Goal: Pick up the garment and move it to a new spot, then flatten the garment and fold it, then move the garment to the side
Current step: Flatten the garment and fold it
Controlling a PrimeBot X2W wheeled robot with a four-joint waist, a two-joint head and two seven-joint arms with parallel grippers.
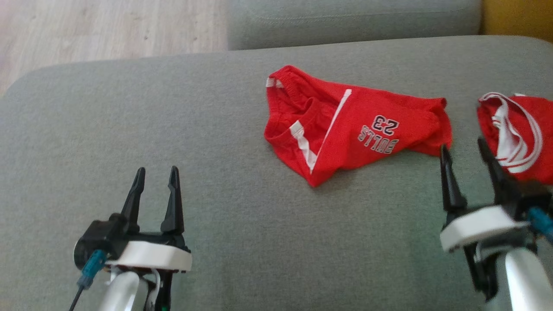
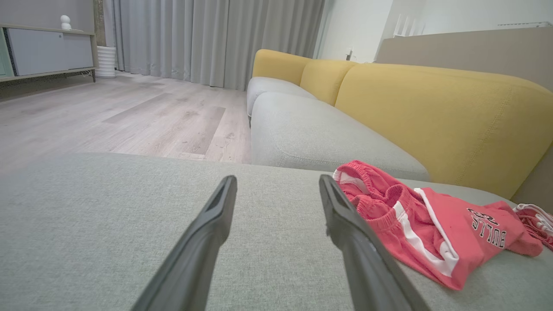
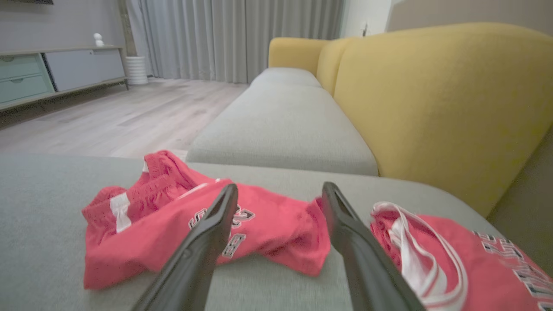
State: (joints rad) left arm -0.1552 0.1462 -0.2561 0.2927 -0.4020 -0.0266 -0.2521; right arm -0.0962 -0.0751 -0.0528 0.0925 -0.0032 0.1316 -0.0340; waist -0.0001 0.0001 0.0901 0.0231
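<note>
The garment, red shorts with white stripes and "BULLS 23" print, lies crumpled and loose on the grey sofa cushion, right of centre. My right gripper stands open just below the shorts' right end, with nothing between its fingers. In the right wrist view the gripper points at that end of the shorts. My left gripper is open at the lower left, well apart from the cloth. In the left wrist view the gripper has the shorts to its right.
A second red garment with white trim lies at the cushion's right edge, close beside my right gripper. Another grey cushion adjoins at the back, with a yellow backrest to the right. Wooden floor lies beyond the cushion's far left edge.
</note>
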